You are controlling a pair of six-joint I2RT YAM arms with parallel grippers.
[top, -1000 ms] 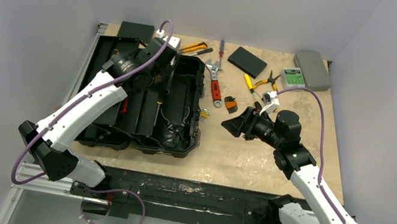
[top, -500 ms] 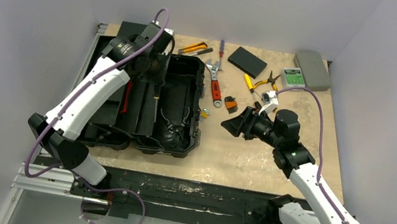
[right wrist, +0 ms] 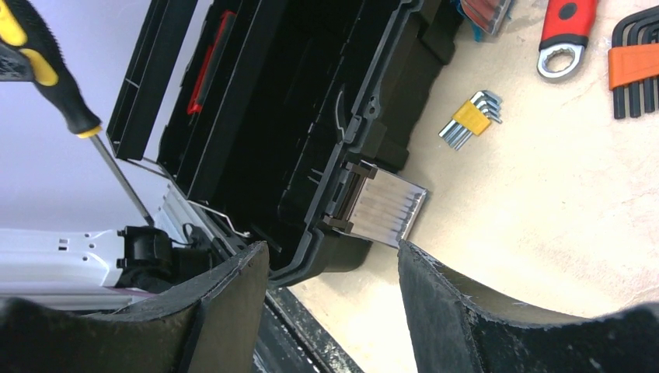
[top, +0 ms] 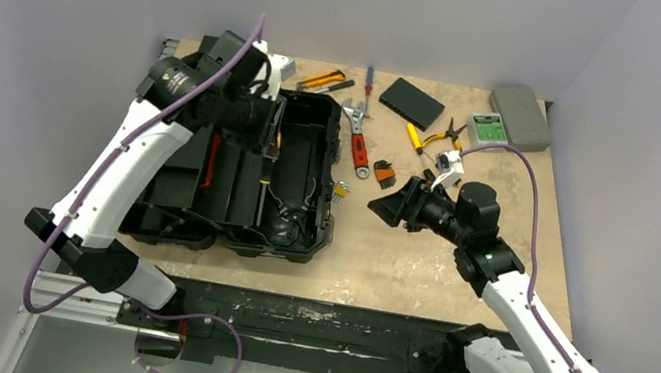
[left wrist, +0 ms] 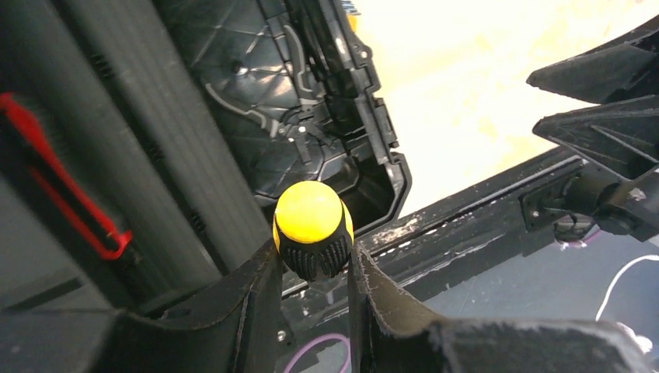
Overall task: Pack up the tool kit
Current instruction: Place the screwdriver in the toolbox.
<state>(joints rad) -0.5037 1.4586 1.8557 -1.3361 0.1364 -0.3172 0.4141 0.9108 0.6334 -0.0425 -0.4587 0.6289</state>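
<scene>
The black toolbox point(top: 292, 180) lies open at the table's left; its trays, one holding a red tool point(top: 211, 162), are folded out to the left. My left gripper point(top: 272, 126) is shut on a yellow-and-black-handled screwdriver point(left wrist: 312, 229) and holds it above the open box; the screwdriver also shows in the right wrist view point(right wrist: 54, 85). My right gripper point(top: 386, 206) is open and empty, hovering over the table right of the box. More hand tools lie behind it: a red wrench point(top: 358, 153), an orange hex key set point(top: 384, 172), a yellow hex key set point(right wrist: 468, 118), pliers point(top: 444, 137).
A flat black rectangular box point(top: 412, 102), a grey rounded case point(top: 521, 115) and a small green-labelled box point(top: 489, 129) lie at the back right. A blue-and-red screwdriver point(top: 369, 79) and a yellow utility knife point(top: 323, 78) lie behind the toolbox. The toolbox's metal latch point(right wrist: 385, 208) sticks out.
My left arm has lifted and turned, raising the screwdriver above the open toolbox. The right arm has not moved.
</scene>
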